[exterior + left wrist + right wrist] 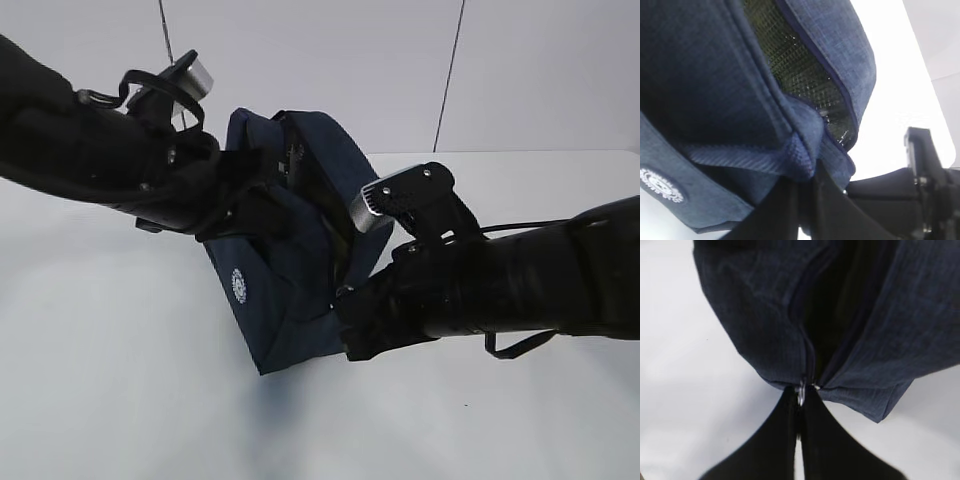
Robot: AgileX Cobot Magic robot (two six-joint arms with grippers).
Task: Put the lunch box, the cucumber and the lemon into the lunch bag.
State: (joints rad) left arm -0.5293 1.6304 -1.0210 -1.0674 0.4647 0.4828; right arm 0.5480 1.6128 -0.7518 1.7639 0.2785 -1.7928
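The dark navy lunch bag [290,270] stands tilted on the white table between both arms. In the left wrist view my left gripper [807,175] is shut on a fold of the lunch bag's fabric; a mesh lining [800,65] shows in the open top. In the right wrist view my right gripper [801,397] is shut on the silver ring zipper pull [801,390] at the end of the bag's zipper [807,350]; the opening gapes dark above it. The lunch box, cucumber and lemon are not in view.
The white table [120,400] spreads around the bag, with a pale wall behind it. Two thin dark cables [450,70] hang down the wall. My right arm [925,170] shows at the lower right of the left wrist view.
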